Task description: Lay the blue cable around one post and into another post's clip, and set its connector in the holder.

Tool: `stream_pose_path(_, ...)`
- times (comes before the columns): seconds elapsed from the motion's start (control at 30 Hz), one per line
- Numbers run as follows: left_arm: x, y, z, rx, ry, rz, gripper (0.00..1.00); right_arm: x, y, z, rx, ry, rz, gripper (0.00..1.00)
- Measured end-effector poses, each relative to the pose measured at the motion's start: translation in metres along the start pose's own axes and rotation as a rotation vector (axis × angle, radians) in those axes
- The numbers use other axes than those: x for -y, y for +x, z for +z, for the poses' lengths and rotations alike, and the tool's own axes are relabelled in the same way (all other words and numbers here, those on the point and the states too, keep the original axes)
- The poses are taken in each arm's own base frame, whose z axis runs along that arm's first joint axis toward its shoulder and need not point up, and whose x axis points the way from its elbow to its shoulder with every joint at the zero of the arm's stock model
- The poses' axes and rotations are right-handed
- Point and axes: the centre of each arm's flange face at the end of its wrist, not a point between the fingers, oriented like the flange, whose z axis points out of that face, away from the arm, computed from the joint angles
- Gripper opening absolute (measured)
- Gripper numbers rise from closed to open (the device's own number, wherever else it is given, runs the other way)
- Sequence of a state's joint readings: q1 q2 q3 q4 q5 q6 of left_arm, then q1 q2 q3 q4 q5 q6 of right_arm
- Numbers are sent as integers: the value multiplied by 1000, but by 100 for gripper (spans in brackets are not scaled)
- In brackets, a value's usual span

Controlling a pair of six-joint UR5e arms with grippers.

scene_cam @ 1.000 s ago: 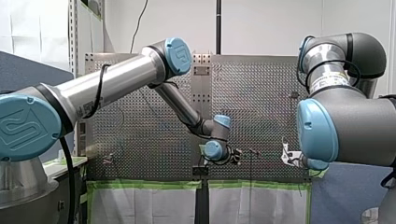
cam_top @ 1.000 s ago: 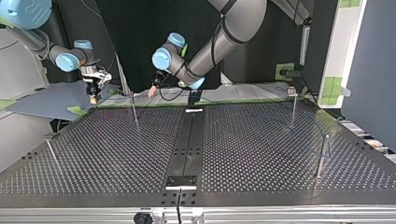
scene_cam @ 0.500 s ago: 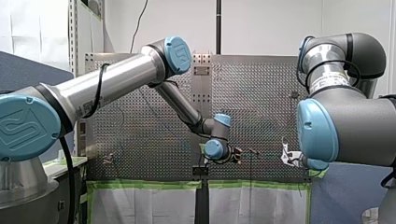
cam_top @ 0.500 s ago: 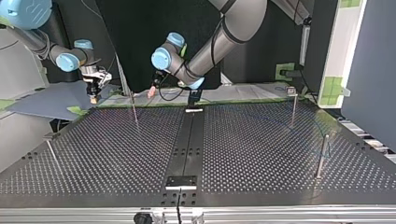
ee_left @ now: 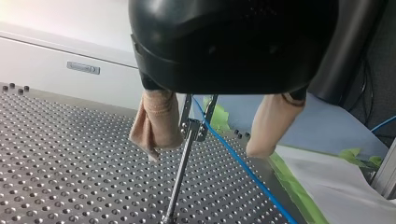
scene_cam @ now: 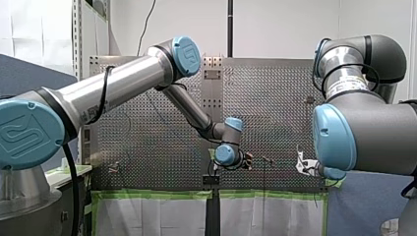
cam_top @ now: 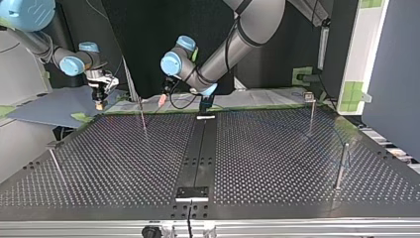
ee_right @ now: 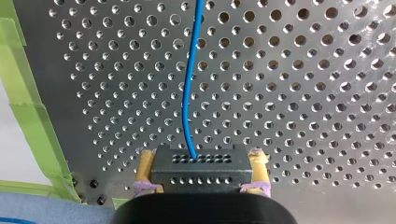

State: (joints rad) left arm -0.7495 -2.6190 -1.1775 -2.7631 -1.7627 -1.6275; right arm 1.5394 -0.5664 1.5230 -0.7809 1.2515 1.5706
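Closest thing in the left wrist view is my left gripper (ee_left: pixel 204 151), beige pads (ee_left: pixel 156 123) spread wide and empty. Just past the tips stands a thin post (ee_left: pixel 180 177) with its clip (ee_left: pixel 196 127) up top. The blue cable (ee_left: pixel 243 165) runs right at that clip, then slopes off toward the desk (ee_left: pixel 70 163) edge and the green tape (ee_left: pixel 294 191) beyond. Can't tell if the cable is properly seated in the clip or only lying against it.

In the right wrist view my right gripper (ee_right: pixel 201 158) has its yellow pads (ee_right: pixel 146 163) pinching the black connector (ee_right: pixel 201 168) by its sides. The cable leaves the far face and heads away over the holes.

My guess: this is the clip step. To do it well I'd have the right side hold light tension so the line sits straight at clip height. Then bring the left pads together on the cable just beside the clip, not on the post, which looks thin enough to flex. Shove it sideways and the cable probably pops out.

Only the wrist cams show the cable clearly and what each gripper is doing. The top view gives layout instead: both grippers at the far edge, another post (cam_top: pixel 310 116) well apart from this one, but the cable is a faint line there.
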Motion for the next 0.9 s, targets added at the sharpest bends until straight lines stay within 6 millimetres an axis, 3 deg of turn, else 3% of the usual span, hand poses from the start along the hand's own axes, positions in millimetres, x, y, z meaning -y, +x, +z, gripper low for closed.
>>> stream_pose_path(0.6, -1, -3, 0, 3, 4, -1, 100, -2, 2, 1, -2, 0, -12, 0)
stream_pose_path(0.9, 6, -30, -7, 32, 12, -5, 100, 6, 36, -2, 5, 6, -73, 0)
